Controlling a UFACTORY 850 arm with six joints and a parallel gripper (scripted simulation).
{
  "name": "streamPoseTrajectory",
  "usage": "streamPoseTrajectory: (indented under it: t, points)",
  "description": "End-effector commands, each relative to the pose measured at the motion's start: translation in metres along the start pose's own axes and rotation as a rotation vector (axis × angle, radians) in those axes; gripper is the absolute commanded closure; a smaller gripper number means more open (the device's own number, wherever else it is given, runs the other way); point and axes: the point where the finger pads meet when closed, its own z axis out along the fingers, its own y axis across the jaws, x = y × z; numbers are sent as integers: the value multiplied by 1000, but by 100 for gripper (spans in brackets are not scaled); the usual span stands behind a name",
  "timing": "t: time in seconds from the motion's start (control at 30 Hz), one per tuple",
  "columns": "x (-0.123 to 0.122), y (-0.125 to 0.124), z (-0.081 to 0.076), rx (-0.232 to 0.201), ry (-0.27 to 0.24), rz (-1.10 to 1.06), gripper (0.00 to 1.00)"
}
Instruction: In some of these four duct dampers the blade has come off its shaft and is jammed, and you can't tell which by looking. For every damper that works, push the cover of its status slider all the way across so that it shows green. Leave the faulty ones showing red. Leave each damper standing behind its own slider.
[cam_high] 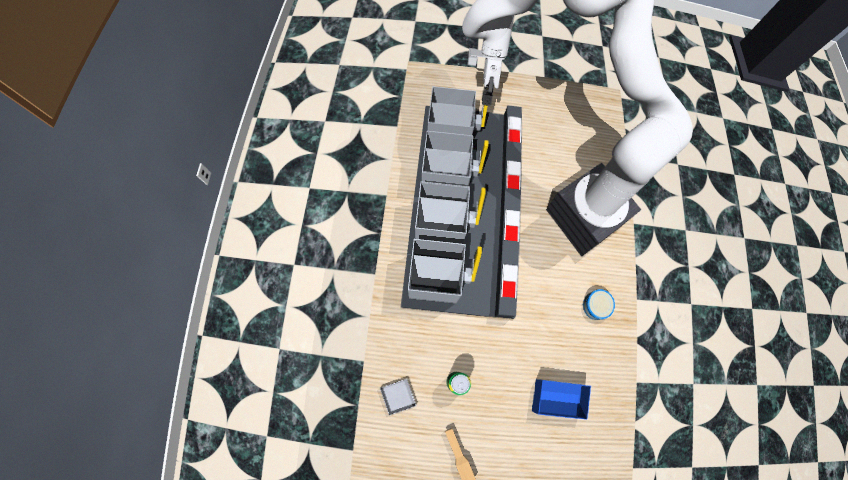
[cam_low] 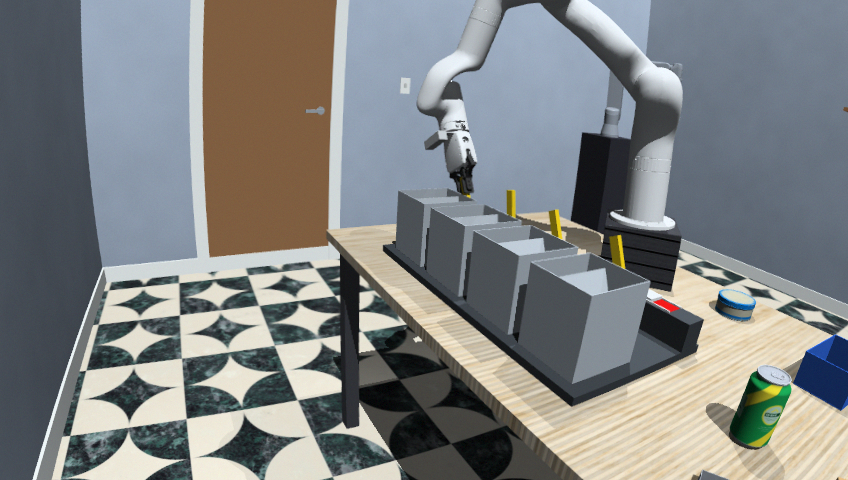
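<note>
Four grey duct dampers stand in a row on a dark base (cam_high: 458,205), each with a yellow lever beside it and a status slider in front. The farthest damper (cam_high: 452,110) also shows in the exterior view (cam_low: 425,223). My gripper (cam_high: 489,95) is shut on the top of that damper's yellow lever (cam_high: 484,115); the exterior view shows the fingers (cam_low: 465,187) over the lever tip. All four sliders show red with their white covers beside it, such as the farthest (cam_high: 514,129) and the nearest (cam_high: 508,281). The other levers (cam_low: 554,223) stand upright or slightly tilted.
On the table near the front are a blue-rimmed tin (cam_high: 598,303), a green can (cam_high: 458,383), a blue box (cam_high: 560,399), a small grey square box (cam_high: 398,395) and a wooden piece (cam_high: 459,453). My arm's base (cam_high: 595,208) stands right of the sliders.
</note>
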Motion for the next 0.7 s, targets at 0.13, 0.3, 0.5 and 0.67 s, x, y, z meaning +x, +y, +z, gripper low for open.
streamPoseTrajectory:
  t: [0.13,0.3,0.5,0.67]
  points:
    - [1,7,-1,66,0,-1,81]
    - [1,9,0,86,0,-1,81]
    - [1,12,0,120,0,-1,81]
    - [1,14,0,141,0,-1,81]
